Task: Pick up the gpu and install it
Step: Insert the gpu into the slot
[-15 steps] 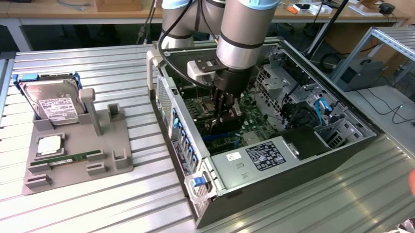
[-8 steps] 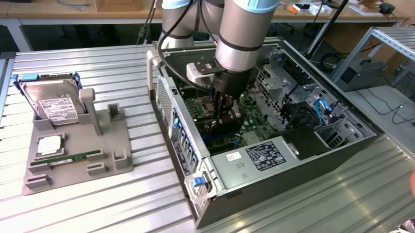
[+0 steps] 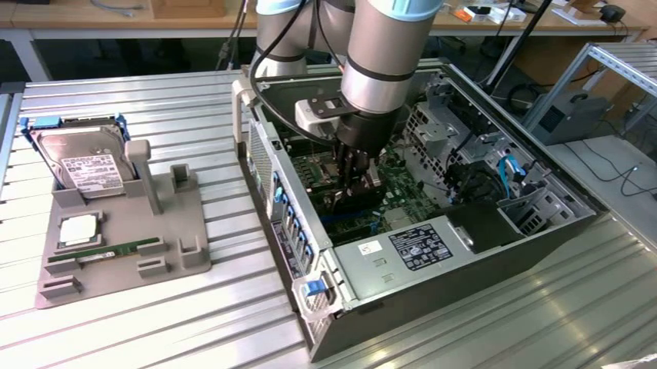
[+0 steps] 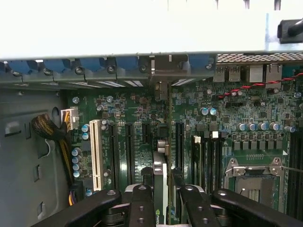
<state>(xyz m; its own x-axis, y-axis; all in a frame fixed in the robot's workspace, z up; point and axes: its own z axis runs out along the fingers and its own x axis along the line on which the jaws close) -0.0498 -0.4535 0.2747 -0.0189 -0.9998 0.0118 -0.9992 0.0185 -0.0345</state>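
Note:
My gripper (image 3: 356, 175) is lowered inside the open computer case (image 3: 308, 307), over the green motherboard (image 3: 395, 196). It is shut on the gpu (image 3: 347, 201), a thin dark card held on edge. In the wrist view the gpu (image 4: 160, 170) runs edge-on between my two black fingers (image 4: 142, 205), with the gripper (image 4: 164, 191) clamped around it. The card's far end reaches the rear slot openings of the case (image 4: 161, 90). It stands over the row of black expansion slots (image 4: 179, 142); whether it is seated in a slot I cannot tell.
A grey fixture tray (image 3: 175, 261) lies on the exterior view's left, carrying a silver hard drive (image 3: 88, 157) and a green memory stick (image 3: 108, 252). Inside the case are a white slot (image 4: 96, 153), a CPU socket (image 4: 253, 177), drive cages (image 3: 451, 131) and cables (image 4: 47, 130).

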